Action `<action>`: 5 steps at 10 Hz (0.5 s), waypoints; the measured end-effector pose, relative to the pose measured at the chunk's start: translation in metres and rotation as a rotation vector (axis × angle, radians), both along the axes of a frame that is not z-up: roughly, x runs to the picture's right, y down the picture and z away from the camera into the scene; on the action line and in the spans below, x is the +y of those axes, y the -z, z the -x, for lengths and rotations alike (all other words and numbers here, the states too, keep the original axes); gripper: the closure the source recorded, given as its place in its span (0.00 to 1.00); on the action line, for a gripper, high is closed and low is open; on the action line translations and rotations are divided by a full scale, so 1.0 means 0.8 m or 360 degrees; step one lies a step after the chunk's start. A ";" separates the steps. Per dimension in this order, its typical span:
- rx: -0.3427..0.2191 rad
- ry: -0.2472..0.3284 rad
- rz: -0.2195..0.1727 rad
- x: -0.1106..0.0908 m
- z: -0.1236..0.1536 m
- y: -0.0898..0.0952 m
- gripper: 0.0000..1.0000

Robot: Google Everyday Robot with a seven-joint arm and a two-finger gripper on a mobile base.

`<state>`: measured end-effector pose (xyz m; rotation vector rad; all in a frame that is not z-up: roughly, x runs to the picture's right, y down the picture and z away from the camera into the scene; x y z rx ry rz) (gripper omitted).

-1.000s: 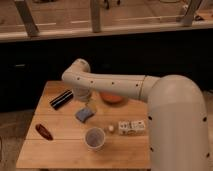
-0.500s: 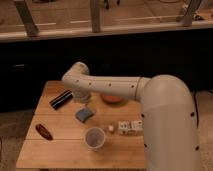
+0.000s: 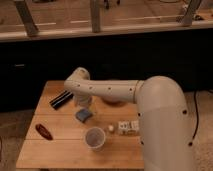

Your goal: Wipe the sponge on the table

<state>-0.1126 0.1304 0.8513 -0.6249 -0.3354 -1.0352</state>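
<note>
Site: a square table (image 3: 57, 150) with a light wooden top made of planks, seen from above and in front.

Arm: a cream-coloured robot arm (image 3: 112, 90) with a row of small dark dots reaches from the bulky body at the right edge leftward across the far half of the table. It bends downward at its rounded end.

Pincer (image 3: 83, 103): it hangs from that bend over the left-centre of the table, pointing down. Its jaws stand spread apart and it holds nothing.

Task item: the small flat blue-grey rectangular sponge (image 3: 84, 115) lies on the table directly beneath and just in front of the pincer. Whether the fingertips touch it cannot be told.

Other items noted:
- A black ribbed bar (image 3: 61, 99) lies at an angle to the left of the pincer, near the far left corner.
- An orange bowl (image 3: 114, 102) stands behind the arm, largely hidden by it.
- A clear bottle with a white printed label (image 3: 128, 126) lies to the right of the sponge, close to the robot's body, with its small white round cap at one end.
- A pale round cup (image 3: 95, 138) stands upright in front of the sponge, mouth open upward.
- A reddish-brown elongated object (image 3: 44, 131) lies near the left edge, well apart from the rest.
</note>
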 end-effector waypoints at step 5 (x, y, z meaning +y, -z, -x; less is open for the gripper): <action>-0.0055 0.0046 0.0047 0.020 0.006 -0.022 0.20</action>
